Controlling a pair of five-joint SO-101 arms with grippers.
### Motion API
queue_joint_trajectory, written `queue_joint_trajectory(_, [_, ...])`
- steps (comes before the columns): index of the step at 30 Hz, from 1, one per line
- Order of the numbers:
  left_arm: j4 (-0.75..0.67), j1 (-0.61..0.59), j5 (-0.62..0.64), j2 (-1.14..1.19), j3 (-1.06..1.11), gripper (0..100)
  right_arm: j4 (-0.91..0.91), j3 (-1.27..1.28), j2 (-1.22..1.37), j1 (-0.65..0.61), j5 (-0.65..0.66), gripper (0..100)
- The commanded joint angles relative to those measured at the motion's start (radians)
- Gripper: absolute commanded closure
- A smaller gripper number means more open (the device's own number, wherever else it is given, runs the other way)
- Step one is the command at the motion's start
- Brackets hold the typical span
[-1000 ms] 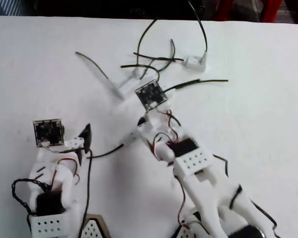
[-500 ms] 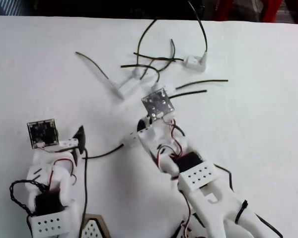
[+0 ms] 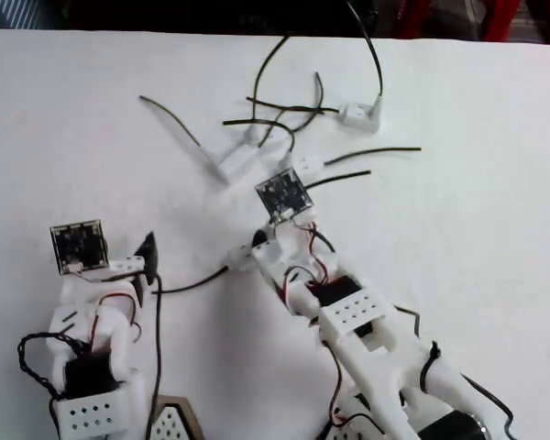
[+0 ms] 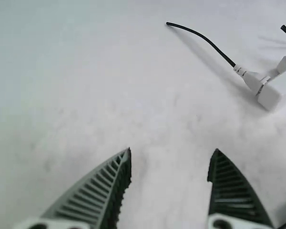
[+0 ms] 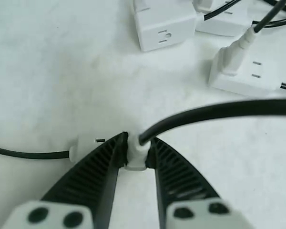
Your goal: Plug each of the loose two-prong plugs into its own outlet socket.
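Right tool (image 5: 137, 143) is pinched on a small white plug (image 5: 136, 155), low over the white table (image 5: 47, 71). Left tool (image 4: 171, 151) hangs spread over a bare stretch of table with nothing between its fingers, well apart from the work.

The table itself is probably the biggest risk. It is smooth, and the socket piece (image 5: 83, 145) touching the plug lies loose on it with nothing bracing it. A push may slide the socket piece away instead of seating the prongs. Next is the thick black cord (image 5: 219, 112) arching out from between the fingers. It looks stiff enough to twist the plug so the prongs meet the slots crooked. The grip is also a worry, since it sits on the plug's narrow neck beside the cord, where the plug could pivot or slip out under pressure. The prongs are hidden, so I cannot tell whether they are lined up or partly in.

Beyond the plug lie three white blocks. The first block (image 5: 164, 24) shows an empty pair of slots. The second block (image 5: 250, 76) appears to have another plug (image 5: 231, 55) in it. The socket piece is small, rounded and white, with a thin cord (image 5: 24, 153) trailing off. The held plug is smaller, made of smooth hard plastic, and probably slippery.
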Motion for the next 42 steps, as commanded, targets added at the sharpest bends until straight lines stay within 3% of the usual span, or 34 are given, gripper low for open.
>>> queue_joint_trajectory(1, [-0.002, -0.008, -0.008, -0.008, -0.003, 74, -0.012, -0.051, -0.013, -0.007, -0.009, 98.1])
queue_joint_trajectory(12, [-0.002, -0.008, -0.008, -0.008, -0.003, 74, 0.059, -0.054, -0.094, -0.005, -0.009, 98.1])
queue_joint_trajectory(42, [-0.002, -0.008, -0.008, -0.008, -0.003, 74, -0.004, -0.101, 0.087, -0.008, -0.006, 98.1])
